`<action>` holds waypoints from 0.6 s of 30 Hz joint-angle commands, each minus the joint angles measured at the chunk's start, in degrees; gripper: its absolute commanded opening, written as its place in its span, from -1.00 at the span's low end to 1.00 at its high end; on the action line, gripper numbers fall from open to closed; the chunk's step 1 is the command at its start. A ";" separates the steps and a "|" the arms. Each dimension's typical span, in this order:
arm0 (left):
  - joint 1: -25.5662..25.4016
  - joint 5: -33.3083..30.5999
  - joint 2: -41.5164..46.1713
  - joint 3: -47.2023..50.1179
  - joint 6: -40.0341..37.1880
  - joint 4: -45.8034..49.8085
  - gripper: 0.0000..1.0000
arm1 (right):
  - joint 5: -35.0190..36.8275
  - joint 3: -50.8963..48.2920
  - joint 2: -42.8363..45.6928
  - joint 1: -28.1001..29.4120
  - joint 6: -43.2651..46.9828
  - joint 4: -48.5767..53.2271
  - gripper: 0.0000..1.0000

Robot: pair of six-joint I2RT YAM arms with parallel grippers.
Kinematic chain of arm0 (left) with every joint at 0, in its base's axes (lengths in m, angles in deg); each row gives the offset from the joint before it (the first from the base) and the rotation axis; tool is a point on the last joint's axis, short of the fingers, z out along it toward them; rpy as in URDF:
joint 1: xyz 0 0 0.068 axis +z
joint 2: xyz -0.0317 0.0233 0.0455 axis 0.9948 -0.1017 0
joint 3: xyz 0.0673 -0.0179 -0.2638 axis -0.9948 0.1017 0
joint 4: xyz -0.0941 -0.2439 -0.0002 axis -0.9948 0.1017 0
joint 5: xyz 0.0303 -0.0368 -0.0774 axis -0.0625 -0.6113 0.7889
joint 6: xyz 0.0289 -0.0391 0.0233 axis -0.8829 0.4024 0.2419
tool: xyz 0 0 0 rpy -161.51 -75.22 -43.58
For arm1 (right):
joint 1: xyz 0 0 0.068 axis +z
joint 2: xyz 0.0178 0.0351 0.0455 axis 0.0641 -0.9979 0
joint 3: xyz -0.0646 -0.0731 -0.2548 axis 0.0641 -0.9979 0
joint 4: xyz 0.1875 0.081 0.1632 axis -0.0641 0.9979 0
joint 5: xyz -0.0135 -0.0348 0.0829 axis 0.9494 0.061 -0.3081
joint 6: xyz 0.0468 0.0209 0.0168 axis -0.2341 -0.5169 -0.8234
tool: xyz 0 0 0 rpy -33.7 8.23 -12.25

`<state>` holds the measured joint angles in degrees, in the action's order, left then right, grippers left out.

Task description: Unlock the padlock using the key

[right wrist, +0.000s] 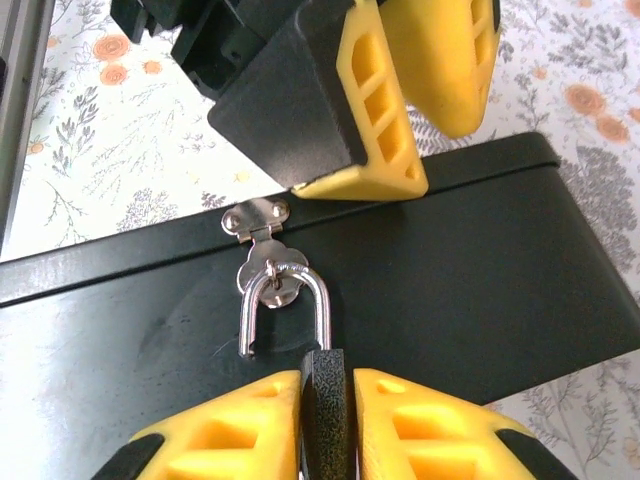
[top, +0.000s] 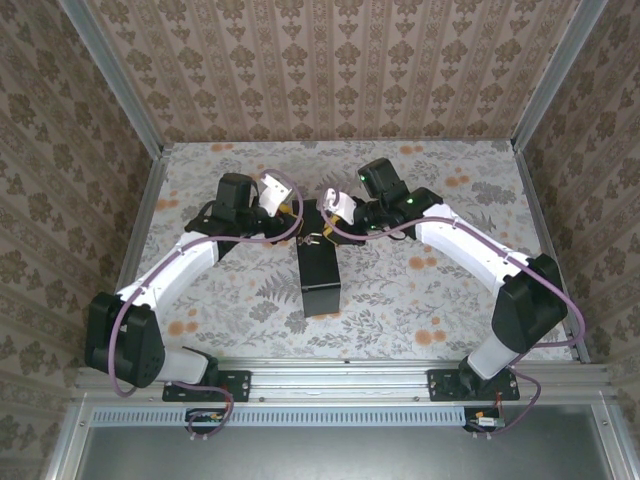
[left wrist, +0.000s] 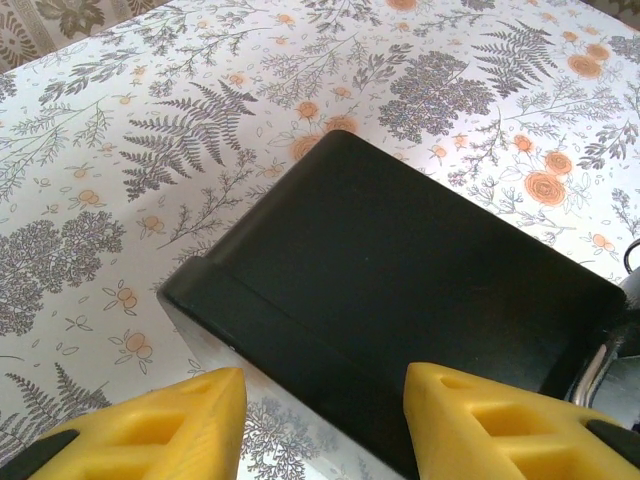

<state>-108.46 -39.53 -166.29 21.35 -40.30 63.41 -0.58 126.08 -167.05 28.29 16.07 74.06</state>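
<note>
A padlock (right wrist: 325, 385) with a black textured body hangs by its silver shackle (right wrist: 300, 275) from the hasp (right wrist: 255, 215) of a black box (right wrist: 480, 280). My right gripper (right wrist: 327, 400) is shut on the padlock body, which is turned edge-on. The shackle's left leg ends free, outside the body. My left gripper (left wrist: 325, 420) stands open over the box (left wrist: 400, 280), one fingertip (left wrist: 500, 420) above the lid and the other beside the box edge. Seen from above, both grippers (top: 285, 200) (top: 335, 207) meet at the far end of the box (top: 320, 275). The key is hidden.
The box lies lengthwise in the middle of the floral-patterned table (top: 430, 300). Wallpapered walls close in the back and both sides. A metal rail (top: 340, 370) with the arm bases runs along the near edge.
</note>
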 commanded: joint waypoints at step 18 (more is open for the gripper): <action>-1.43 1.36 2.12 5.48 5.81 2.47 -0.08 | 18.30 -3.64 3.91 5.79 -38.28 -2.83 -1.00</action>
<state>-108.89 -39.69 -164.33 24.46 -36.89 60.97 6.79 125.32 -166.03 31.81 -7.21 74.21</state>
